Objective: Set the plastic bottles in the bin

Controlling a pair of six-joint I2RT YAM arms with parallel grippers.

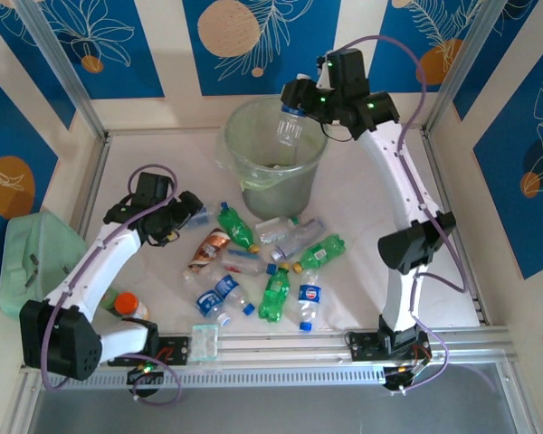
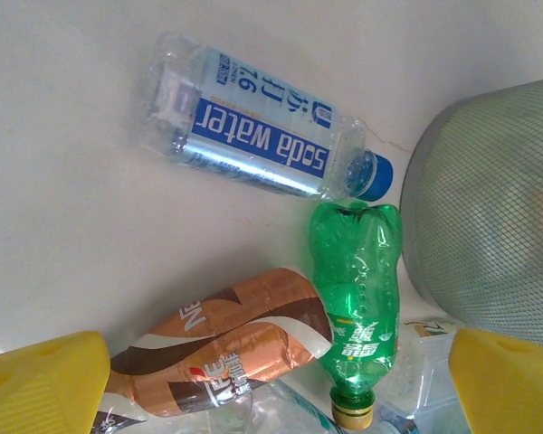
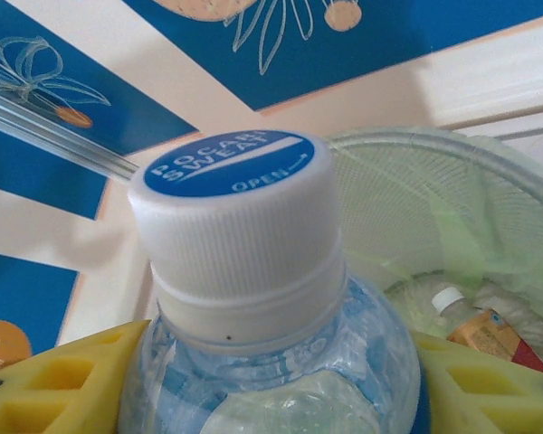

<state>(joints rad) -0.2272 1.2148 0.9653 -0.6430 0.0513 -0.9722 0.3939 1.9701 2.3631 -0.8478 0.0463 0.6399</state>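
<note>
My R fingers (image 3: 63, 389) part-closed, gripped clear btl (image 3: 235, 226) at shoulder, cap up, long axis near upright. Mouth of bin (image 3: 416, 137) lay just beyond + below them. L fingers (image 2: 41, 384) wide apart, empty; green btl (image 2: 355, 280) lay ahead, axis pointing away.

I saw bottles (image 1: 273, 294) lying scattered at centre frame, and one upright clear bottle (image 1: 290, 127) over the grey-green bin (image 1: 294, 185) at upper centre.

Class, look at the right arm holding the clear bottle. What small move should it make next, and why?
Probably open the right fingers and let go. They clamp the clear bottle just below its cap, and the top view puts it over the opening of the bin, so it should drop in.
</note>
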